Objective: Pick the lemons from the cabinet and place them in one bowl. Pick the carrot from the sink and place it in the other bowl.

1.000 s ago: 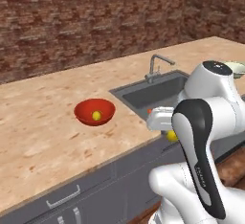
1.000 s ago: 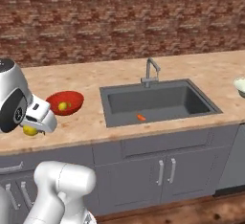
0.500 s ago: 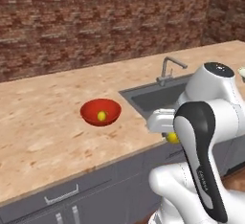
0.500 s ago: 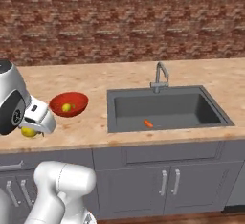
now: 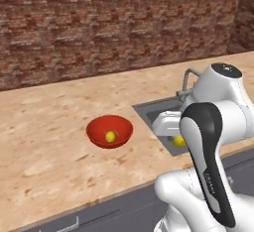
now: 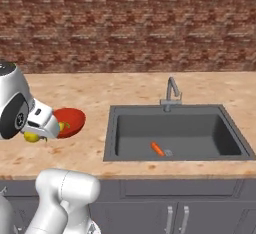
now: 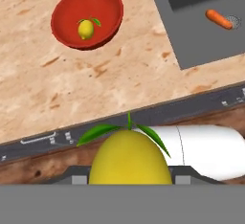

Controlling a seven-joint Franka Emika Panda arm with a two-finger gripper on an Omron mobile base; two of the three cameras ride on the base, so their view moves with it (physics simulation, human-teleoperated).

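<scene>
While fingers (image 7: 129,180) grip one lemon (image 7: 130,158) | other in red bowl (image 7: 67,7)

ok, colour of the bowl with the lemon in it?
Glossy red. The bowl with the yellow lemon inside shows best in the hand view.

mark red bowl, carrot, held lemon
red bowl (image 7: 108,5), hand view, bare inner wall right of the lemon inside.
carrot (image 6: 158,149), right base view, mid-body, on sink floor.
held lemon (image 7: 130,160), hand view, middle of the fruit.
</scene>
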